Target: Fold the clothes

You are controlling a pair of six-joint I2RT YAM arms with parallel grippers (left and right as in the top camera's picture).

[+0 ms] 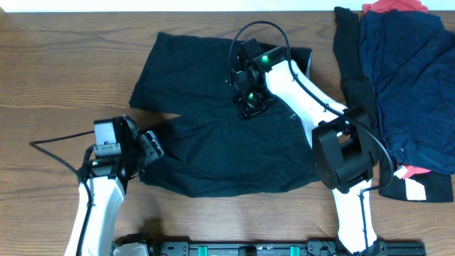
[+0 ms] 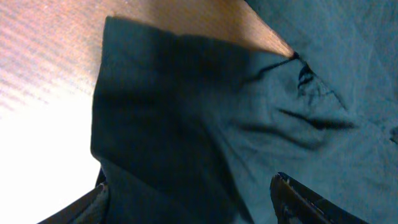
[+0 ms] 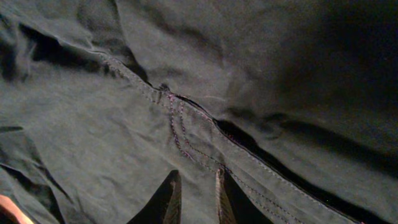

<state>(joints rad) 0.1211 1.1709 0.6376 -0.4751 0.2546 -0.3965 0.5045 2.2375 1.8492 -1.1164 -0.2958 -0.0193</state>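
Black shorts (image 1: pixel 213 156) lie spread flat in the middle of the wooden table (image 1: pixel 57 71). My left gripper (image 1: pixel 153 146) is at the hem of the shorts' left leg. In the left wrist view its jaws (image 2: pixel 196 202) are wide open with the dark fabric (image 2: pixel 186 112) lying between them. My right gripper (image 1: pixel 250 105) points down at the middle of the shorts, by the crotch seam. In the right wrist view its fingers (image 3: pixel 197 190) are nearly together with a strip of fabric between them, next to the stitched seam (image 3: pixel 186 134).
A pile of other clothes lies at the right edge of the table: a navy garment (image 1: pixel 412 78), a black one (image 1: pixel 350 57) and a bit of red (image 1: pixel 394 6) at the back. Bare wood shows to the left and in front.
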